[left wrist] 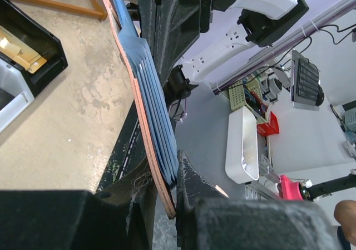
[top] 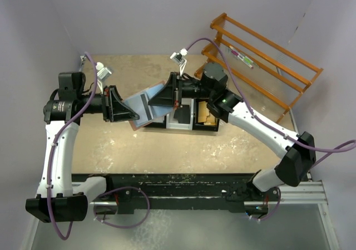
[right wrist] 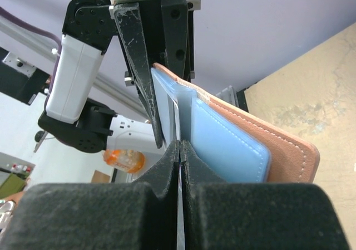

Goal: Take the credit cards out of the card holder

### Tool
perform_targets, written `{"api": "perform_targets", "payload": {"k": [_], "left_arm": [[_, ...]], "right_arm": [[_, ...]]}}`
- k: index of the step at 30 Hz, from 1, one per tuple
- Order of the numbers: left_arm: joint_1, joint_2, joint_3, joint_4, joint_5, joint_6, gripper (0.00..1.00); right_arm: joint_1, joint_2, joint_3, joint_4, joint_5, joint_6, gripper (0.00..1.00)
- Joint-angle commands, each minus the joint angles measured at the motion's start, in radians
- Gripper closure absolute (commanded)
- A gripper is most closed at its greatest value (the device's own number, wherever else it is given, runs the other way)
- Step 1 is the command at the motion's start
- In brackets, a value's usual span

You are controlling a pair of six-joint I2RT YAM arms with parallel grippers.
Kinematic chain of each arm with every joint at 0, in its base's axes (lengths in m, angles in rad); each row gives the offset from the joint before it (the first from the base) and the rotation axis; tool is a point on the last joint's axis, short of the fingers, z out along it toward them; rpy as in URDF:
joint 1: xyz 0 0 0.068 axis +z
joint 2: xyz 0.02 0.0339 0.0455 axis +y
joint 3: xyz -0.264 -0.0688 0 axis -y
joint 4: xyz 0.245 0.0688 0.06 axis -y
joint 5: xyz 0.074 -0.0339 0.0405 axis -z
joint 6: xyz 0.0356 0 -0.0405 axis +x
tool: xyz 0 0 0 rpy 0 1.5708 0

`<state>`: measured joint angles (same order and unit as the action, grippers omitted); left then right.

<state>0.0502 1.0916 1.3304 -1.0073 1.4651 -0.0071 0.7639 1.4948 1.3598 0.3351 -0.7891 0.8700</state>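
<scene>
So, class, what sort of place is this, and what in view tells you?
Probably a robotics lab test cell: two robot arms bolted to a rail at the table edge, plain walls around it, and a keyboard and white bin beyond.

The card holder is hanging over the middle of the table, and it is blocking that spot with the left gripper clamping it from nine o'clock and the right gripper pinching a credit card from three o'clock. Black bins are sitting just beside it at three o'clock, and an orange rack is filling the two o'clock corner. Bare tabletop is lying open from five to eight o'clock and around eleven o'clock.
</scene>
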Motion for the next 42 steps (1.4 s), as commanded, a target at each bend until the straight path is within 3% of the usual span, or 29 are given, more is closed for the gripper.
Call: {"api": "perform_targets", "payload": {"k": [1, 13, 14, 17, 19, 28, 35, 42], "left_arm": [[-0.001, -0.022, 0.01, 0.073, 0.14, 0.002, 0.98], [0.0, -0.033, 0.01, 0.086, 0.152, -0.009, 0.99], [-0.001, -0.033, 0.01, 0.087, 0.152, -0.009, 1.0], [-0.001, -0.033, 0.008, 0.086, 0.153, -0.011, 1.0], [-0.001, -0.033, 0.011, 0.087, 0.156, -0.013, 1.0], [0.0, -0.043, 0.012, 0.091, 0.163, -0.019, 1.0], [0.0, -0.042, 0.007, 0.091, 0.164, -0.017, 1.0], [-0.001, -0.046, 0.005, 0.09, 0.152, -0.019, 1.0]], "right_arm": [[-0.011, -0.038, -0.047, 0.084, -0.074, 0.059, 1.0], [-0.046, -0.071, -0.091, 0.124, -0.089, 0.091, 1.0], [-0.046, -0.07, -0.089, 0.124, -0.086, 0.089, 0.97], [-0.046, -0.055, -0.072, 0.14, -0.055, 0.087, 0.73], [-0.045, -0.038, -0.058, 0.148, -0.057, 0.093, 0.65], [-0.037, 0.0, -0.027, 0.146, -0.052, 0.097, 0.56], [-0.016, 0.021, 0.003, 0.143, -0.047, 0.093, 0.58], [0.001, 0.037, 0.028, 0.152, -0.039, 0.097, 0.72]]}}
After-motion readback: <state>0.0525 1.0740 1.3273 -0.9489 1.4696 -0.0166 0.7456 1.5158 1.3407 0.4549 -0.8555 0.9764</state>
